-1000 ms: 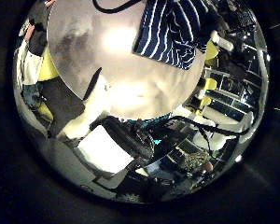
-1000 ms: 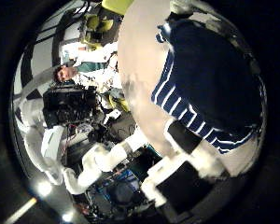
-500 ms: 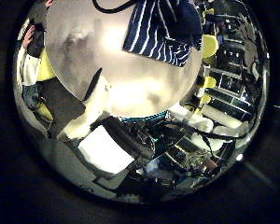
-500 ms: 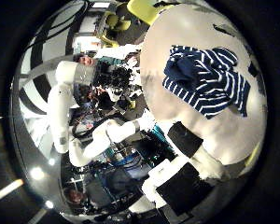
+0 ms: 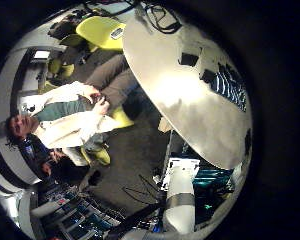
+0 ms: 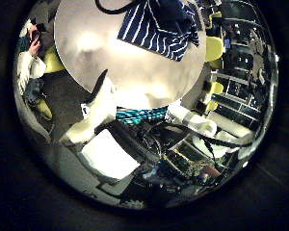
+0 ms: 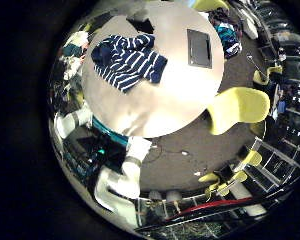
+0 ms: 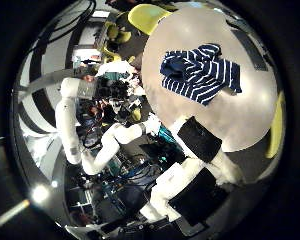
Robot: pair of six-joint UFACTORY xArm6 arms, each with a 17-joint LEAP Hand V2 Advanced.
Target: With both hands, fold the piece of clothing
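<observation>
A dark-and-white striped garment point(image 7: 125, 60) lies rumpled in a heap on a round pale table point(image 7: 175, 95), near its edge. It also shows in the right thumb side palm view point(image 8: 200, 72), the left thumb side palm view point(image 6: 159, 29) and, small, the left little finger side palm view point(image 5: 228, 82). Both hands are high above the table, away from the garment. A finger of my left hand point(image 6: 96, 101) reaches out straight and holds nothing. My right hand point(image 8: 205, 145) shows straight black and white parts with nothing in them.
A dark flat rectangular thing point(image 7: 200, 47) lies on the table away from the garment, also in the left little finger side palm view point(image 5: 189, 58). Yellow chairs point(image 7: 240, 105) stand round the table. Equipment racks point(image 8: 120, 95) stand beside it.
The right palm camera has pulled up and away from the table. The garment looks much smaller now and lies in a heap on the table, with no hand on it.
</observation>
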